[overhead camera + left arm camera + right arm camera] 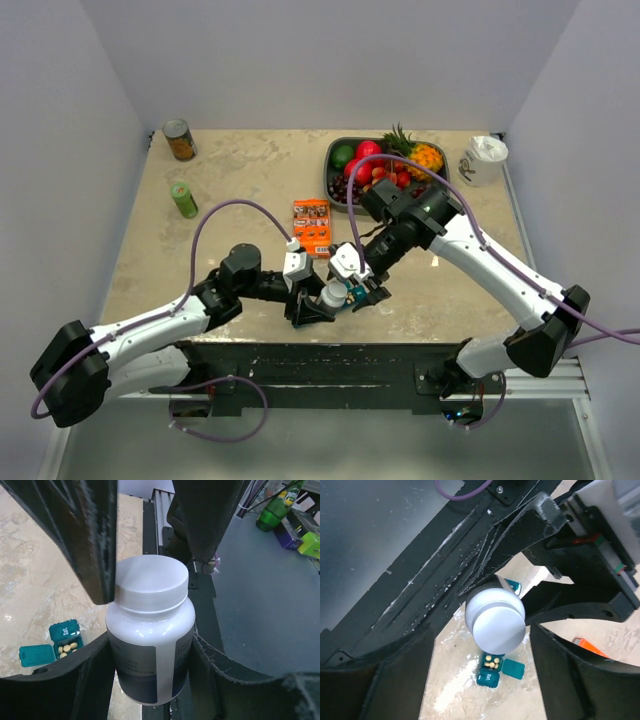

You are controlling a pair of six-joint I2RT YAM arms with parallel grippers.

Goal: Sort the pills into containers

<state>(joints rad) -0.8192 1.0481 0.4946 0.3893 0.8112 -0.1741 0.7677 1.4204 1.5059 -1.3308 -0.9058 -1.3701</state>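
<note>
White bottle [333, 294], cap [495, 622] on, is held off the counter [240, 190] between the two arms.

Left fingers [75, 685] are clenched on the bottle's body, one on each side of the label.

Right fingers [395, 680] are spread wide, one on either side of the bottle's cap. The right wrist view shows a gap on both sides of the cap. In the left wrist view one right fingertip comes up to the cap's edge; I cannot tell whether it touches.

Teal pill organiser [487, 677] lies on the counter beneath the bottle, just past its cap end. One compartment is open, its lid [513, 669] folded out flat beside it. Pills [492, 662], several small yellow-orange ones, sit inside that open compartment. Part of the strip is hidden behind the bottle and fingers.

Orange box [312, 225] lies flat on the counter just beyond the bottle. Fruit tray [332, 160] sits farther beyond the bottle, off to its right.
</note>
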